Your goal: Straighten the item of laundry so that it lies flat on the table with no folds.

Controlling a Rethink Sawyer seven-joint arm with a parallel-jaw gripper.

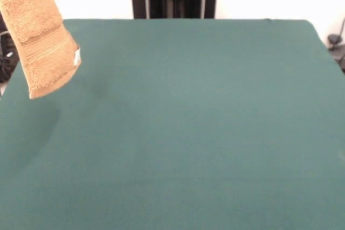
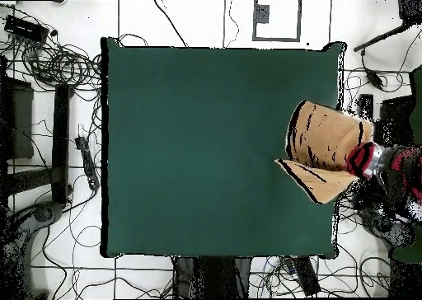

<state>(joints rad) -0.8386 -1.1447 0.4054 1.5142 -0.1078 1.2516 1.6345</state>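
Front view, left to right: golden-orange terry-cloth hand towel [image 1: 42, 36] hangs in the air at upper left, over the left edge of the large table covered in dark green felt-like cloth [image 1: 188, 133]. Its top runs out of frame. It drapes limp and doubled, a woven border band across the lower part, a small white tag [image 1: 77, 56] on the right edge, lower corner free and clear of the cloth. Rest of the table is bare green.

Overhead: towel [image 2: 325, 148] sits bunched over the table's right edge, the red and black arm [image 2: 387, 163] reaching in from that side. Hand itself is closed on the towel, which is hanging from it.

Handling, as a judgement: light, soft, floppy, no stiffness, so it folds on itself when lowered. Terry should drag on felt, not slide. Best hold probably a corner or short hem by the border band, then lay down and pull out flat. Not yet flat.
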